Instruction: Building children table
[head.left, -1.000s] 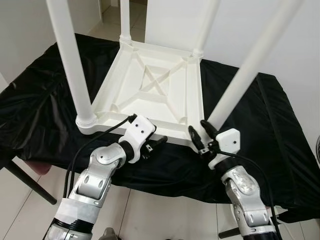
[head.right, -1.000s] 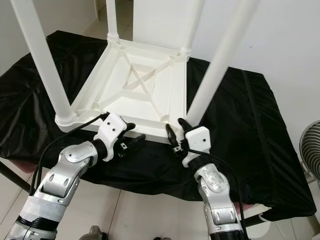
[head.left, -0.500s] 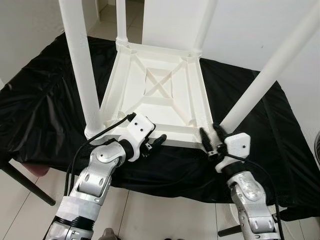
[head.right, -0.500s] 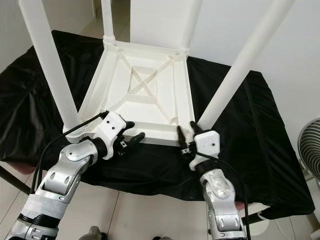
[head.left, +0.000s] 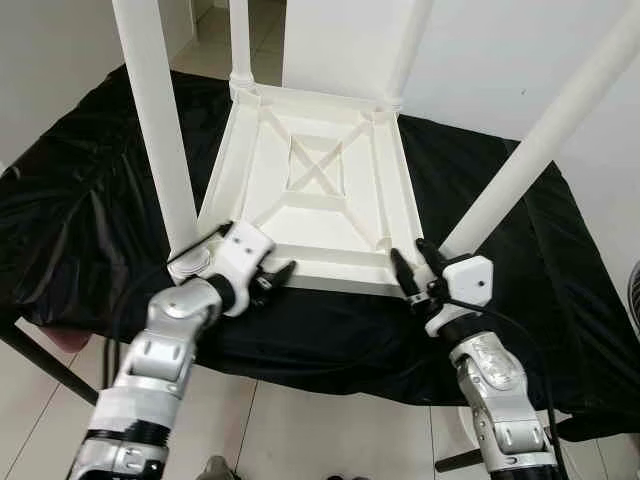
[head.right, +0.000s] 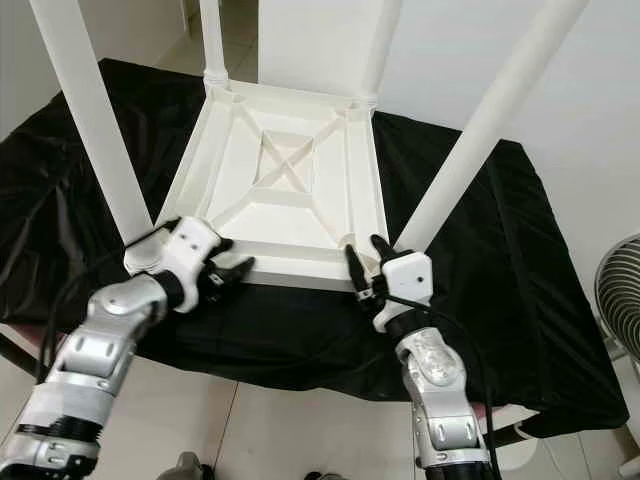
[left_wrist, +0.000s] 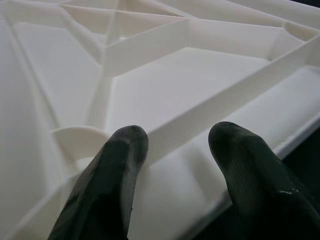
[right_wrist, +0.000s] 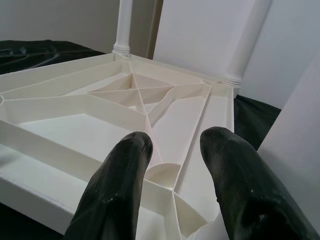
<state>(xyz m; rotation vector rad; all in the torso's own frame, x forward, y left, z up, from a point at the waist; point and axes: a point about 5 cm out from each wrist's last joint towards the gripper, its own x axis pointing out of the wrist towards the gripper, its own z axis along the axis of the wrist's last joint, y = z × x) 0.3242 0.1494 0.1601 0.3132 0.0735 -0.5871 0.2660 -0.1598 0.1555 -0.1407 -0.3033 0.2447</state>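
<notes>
White children table (head.left: 315, 195) lies upside down on the black-draped surface (head.left: 90, 210), four legs up, X-ribbed underside showing. Left end effector (head.left: 272, 276) has shifted left along the near rim toward the near-left leg (head.left: 160, 120), fingers spread open at the rim. Right end effector (head.left: 412, 270), fingers apart, stays at the near-right corner.

White walls (head.left: 520, 50), pale tiled floor (head.left: 320, 430), black cloth (head.left: 80, 210) draped over a work surface, fan (head.right: 620, 300) at right
</notes>
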